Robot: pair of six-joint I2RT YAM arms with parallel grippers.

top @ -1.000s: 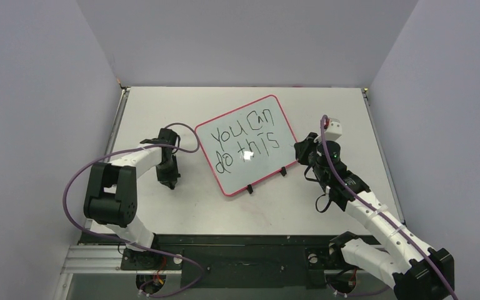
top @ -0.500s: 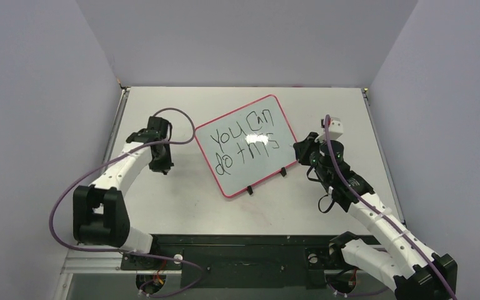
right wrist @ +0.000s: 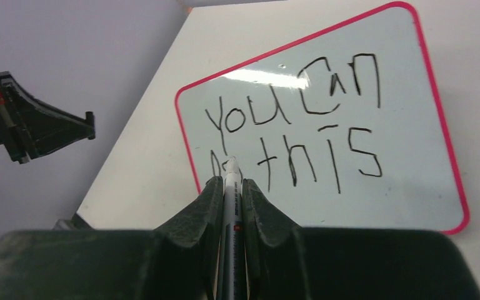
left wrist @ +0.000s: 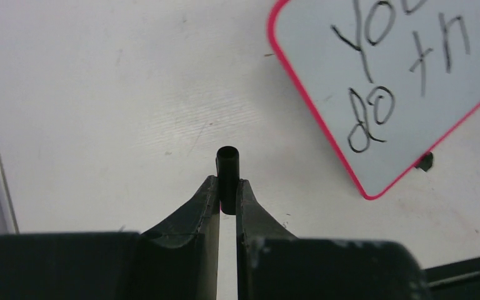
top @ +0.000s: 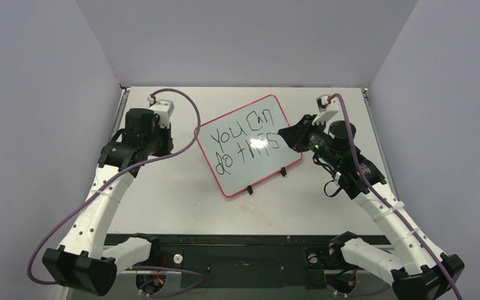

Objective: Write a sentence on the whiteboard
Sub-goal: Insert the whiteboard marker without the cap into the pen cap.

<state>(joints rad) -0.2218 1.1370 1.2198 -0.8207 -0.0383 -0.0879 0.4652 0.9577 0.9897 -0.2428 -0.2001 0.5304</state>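
Observation:
The whiteboard, white with a red rim, lies tilted on the table and reads "YOU CAN do this", the sentence in black over two lines. My right gripper hangs over the board's right part, shut on a white marker whose tip points at the board. The sentence is partly hidden in the right wrist view. My left gripper is raised left of the board, shut on a small black marker cap. The board's corner shows in the left wrist view.
Two black clips sit on the board's near edge. Grey walls close the table's left, back and right. A purple cable loops from the left wrist near the board's left corner. The left gripper shows in the right wrist view.
My left arm has lifted and swung back with the cap. My right gripper has risen and moved left, from beside the board's right edge to over it.

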